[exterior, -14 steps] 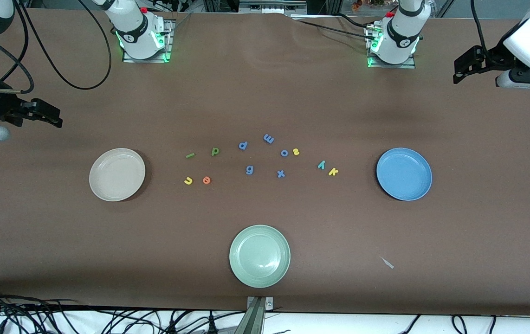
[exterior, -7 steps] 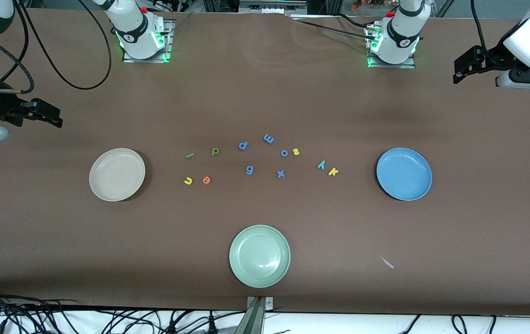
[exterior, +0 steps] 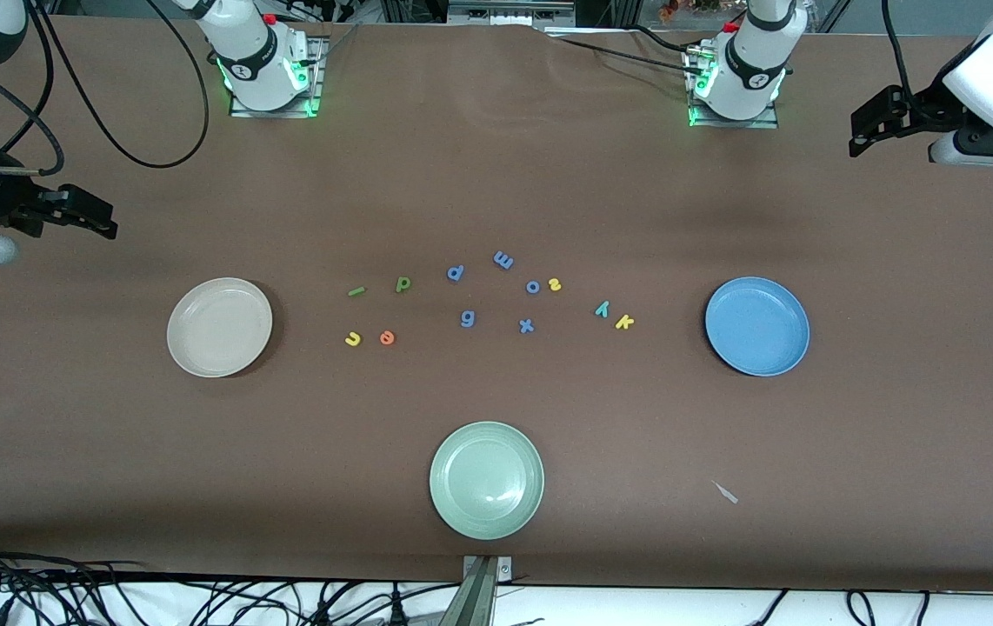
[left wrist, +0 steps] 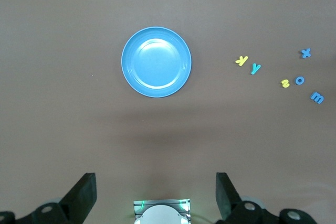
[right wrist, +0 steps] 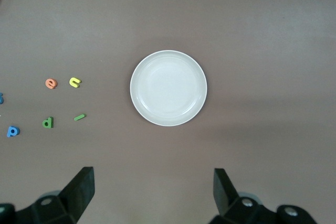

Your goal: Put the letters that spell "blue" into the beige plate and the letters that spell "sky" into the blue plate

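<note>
Lying flat on the table [exterior: 496, 174], the green bar letter [exterior: 356, 291] slants, one end toward the beige plate [exterior: 219, 327]. Other letters scatter between that and the blue plate [exterior: 757, 326]. Left pincer [left wrist: 155, 195] and right pincer [right wrist: 152, 192] hang wide open, empty, each over its plate.

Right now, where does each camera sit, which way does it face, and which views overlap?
Front: high across the table, facing both arm bases; three plates and the letters between them show.
Left wrist: looks straight down at the blue plate; left gripper open.
Right wrist: looks straight down at the beige plate; right gripper open.
Shared: front shows both plates.
</note>
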